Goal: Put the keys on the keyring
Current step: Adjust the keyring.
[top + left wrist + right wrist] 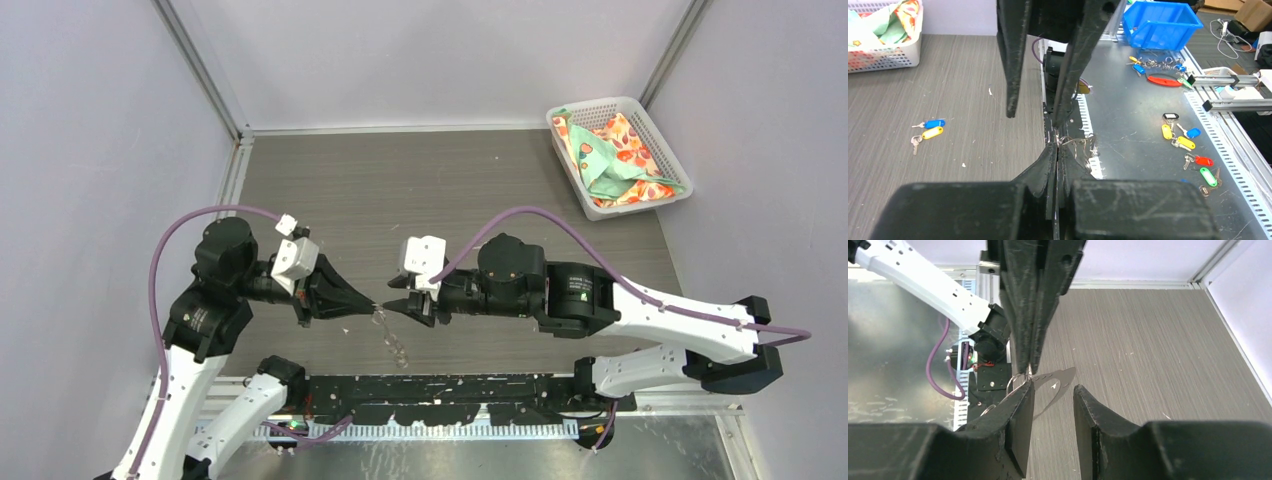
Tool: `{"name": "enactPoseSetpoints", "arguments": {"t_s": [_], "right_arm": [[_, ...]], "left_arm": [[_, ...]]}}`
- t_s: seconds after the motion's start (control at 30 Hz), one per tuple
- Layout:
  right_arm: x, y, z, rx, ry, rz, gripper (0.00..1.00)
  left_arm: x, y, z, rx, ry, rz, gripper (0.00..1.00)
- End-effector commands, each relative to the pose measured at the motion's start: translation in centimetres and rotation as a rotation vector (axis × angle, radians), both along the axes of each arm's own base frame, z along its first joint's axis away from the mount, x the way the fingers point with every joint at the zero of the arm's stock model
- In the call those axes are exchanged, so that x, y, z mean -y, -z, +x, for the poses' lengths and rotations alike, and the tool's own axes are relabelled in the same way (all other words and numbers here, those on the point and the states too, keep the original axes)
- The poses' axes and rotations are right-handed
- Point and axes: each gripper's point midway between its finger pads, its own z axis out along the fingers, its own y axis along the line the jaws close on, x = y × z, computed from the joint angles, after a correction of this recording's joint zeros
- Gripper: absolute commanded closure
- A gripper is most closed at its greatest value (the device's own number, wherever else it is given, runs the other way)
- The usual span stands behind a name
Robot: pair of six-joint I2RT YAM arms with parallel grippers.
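Observation:
My left gripper is shut on the keyring, a thin grey looped piece that hangs down from its tips. In the left wrist view its loops stick out just right of the tips. My right gripper is open and faces the left one tip to tip. Its left finger is next to the keyring. The yellow-headed key and blue-headed key lie together on the wooden table, away from both grippers. The top view does not show them.
A white basket with patterned cloth stands at the back right corner. A black rail runs along the near table edge. Beyond it, a metal bench holds several other tagged keys and a blue bin.

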Motion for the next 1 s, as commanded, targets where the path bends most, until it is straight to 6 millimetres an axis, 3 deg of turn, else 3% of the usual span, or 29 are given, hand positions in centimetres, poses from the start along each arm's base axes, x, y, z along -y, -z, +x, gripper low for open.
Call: {"name": "enactPoseSetpoints", "arguments": {"t_s": [0.0, 0.3, 0.5, 0.97], "right_arm": [[-0.5, -2.0, 1.4, -0.040, 0.075, 0.091, 0.61], [-1.0, 0.8, 0.9, -0.095, 0.057, 0.024, 0.54], [-0.9, 0.6, 0.9, -0.141, 0.081, 0.075, 0.48], [-0.3, 0.6, 0.9, -0.209, 0.118, 0.126, 0.47]], "left_arm": [[-0.1, -0.4, -0.6, 0.039, 0.029, -0.012, 0.99], [-0.1, -0.4, -0.3, 0.047, 0.012, -0.010, 1.00], [-0.1, -0.3, 0.0, 0.055, -0.011, -0.007, 1.00], [-0.2, -0.3, 0.6, 0.072, -0.053, -0.003, 0.99]]}}
